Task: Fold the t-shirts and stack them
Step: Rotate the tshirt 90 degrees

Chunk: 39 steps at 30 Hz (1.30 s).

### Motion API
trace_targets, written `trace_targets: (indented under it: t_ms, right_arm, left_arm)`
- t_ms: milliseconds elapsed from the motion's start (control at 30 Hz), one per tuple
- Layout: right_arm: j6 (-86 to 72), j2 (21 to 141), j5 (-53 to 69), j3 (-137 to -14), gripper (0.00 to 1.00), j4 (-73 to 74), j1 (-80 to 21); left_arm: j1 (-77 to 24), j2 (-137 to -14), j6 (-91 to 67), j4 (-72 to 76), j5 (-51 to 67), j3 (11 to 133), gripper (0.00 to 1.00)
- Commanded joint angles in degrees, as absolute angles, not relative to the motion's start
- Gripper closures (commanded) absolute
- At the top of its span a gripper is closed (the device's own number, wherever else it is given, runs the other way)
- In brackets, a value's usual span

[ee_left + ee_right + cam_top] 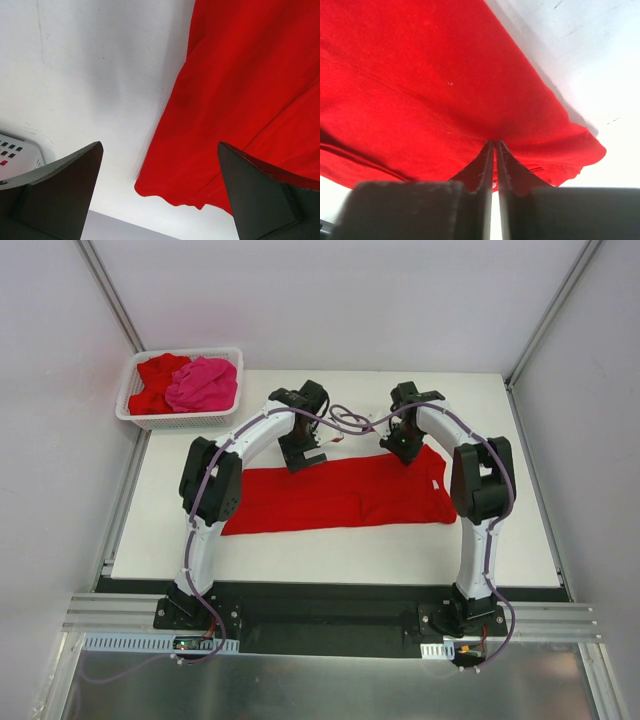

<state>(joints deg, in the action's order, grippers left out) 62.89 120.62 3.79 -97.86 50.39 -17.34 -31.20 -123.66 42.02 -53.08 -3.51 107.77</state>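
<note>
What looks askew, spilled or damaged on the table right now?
Nothing is spilled or damaged. The red t-shirt lies in a long strip, slightly slanted rather than square. The right claw pinches its far edge; the left claw is open above its edge.

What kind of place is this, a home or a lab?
Probably a robotics lab cell: plain white wall panels on aluminium posts enclose a white table, two black-and-white robot arms bolted at its near edge, a red cloth t-shirt spread on it.
</note>
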Motion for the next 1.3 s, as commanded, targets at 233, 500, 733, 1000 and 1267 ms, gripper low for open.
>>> trace_targets:
  t_ms: [233,500,733,1000,1267]
  right_arm:
    - [63.1,120.1,3.9,-100.2,0.99,51.9,-17.3]
    - [65.5,118.7,4.5,-99.1,0.35,51.3,-17.3]
    - [73.5,117.5,4.6,-96.2,0.26,49.2,-17.4]
    - [80.0,119.2,5.6,-98.0,0.60,49.2,-17.3]
    - [80.8,119.5,6.5,-99.1,0.88,50.7,-17.3]
  left_arm:
    - [-32.4,-124.9,42.4,-54.2,-3.6,108.4,0.01]
    - [-32.3,-124.8,42.5,-54.3,-3.6,107.8,0.01]
    - [-32.3,-123.4,42.9,-54.1,-3.6,105.3,0.01]
    - [-29.3,-121.6,41.7,-53.2,-5.6,104.6,0.01]
    - [-20.7,-115.7,42.9,-53.0,-6.9,100.1,0.01]
